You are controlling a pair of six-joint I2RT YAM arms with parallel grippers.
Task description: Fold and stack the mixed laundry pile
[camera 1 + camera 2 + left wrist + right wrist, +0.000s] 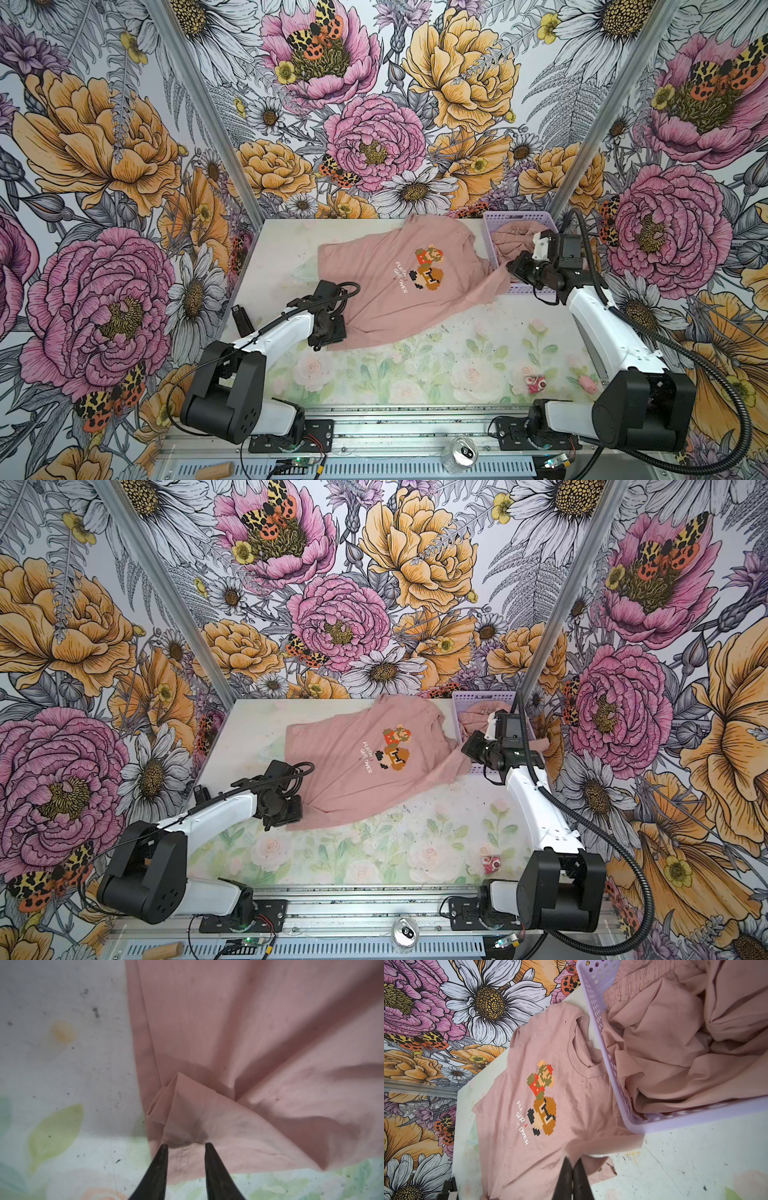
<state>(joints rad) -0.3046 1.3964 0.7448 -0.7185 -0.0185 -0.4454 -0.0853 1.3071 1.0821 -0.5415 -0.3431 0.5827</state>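
T-shirt lies print-up across the middle of the table in both top views, and the step looks like spreading it flat before folding. The other pink garments wait in the basket at upper right. The left gripper, at the lower-left hem corner, stands partly open, tips touching a bunched fold. The right gripper is clenched, apparently pinching the shirt's edge just beside the basket. The next move probably calls for the left jaws to close, then both to pull outward.
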